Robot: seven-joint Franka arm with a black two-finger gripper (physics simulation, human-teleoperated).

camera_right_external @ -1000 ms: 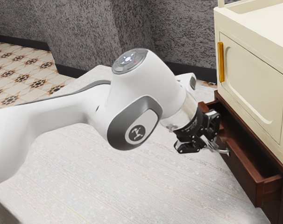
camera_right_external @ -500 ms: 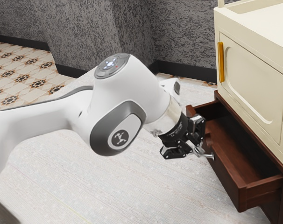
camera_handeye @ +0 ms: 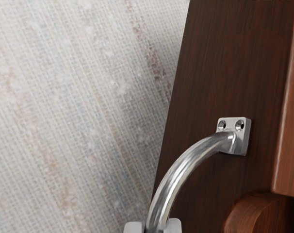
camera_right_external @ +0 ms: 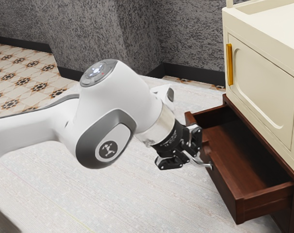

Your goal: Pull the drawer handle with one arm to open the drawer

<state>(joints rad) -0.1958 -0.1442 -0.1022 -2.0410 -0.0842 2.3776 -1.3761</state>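
Note:
My gripper (camera_right_external: 194, 156) is at the front of the dark brown drawer (camera_right_external: 223, 183), shut on its metal handle (camera_right_external: 205, 165). The drawer stands far out of its cabinet, its inside showing. In the wrist view the curved silver handle (camera_handeye: 182, 168) runs from a screwed mount on the drawer front (camera_handeye: 210, 73) down between the two pale fingertips of the gripper (camera_handeye: 154, 227), one on each side of the bar. The handle's other end is hidden.
A cream cabinet (camera_right_external: 268, 82) with a yellow handle (camera_right_external: 229, 64) rises above the drawer. The pale rug (camera_right_external: 113, 199) lies below the arm, and a grey textured wall (camera_right_external: 186, 34) stands behind.
My gripper has moved toward the exterior view's left and slightly down, away from the cabinet. The drawer has come out with it and is open wider, the handle still held.

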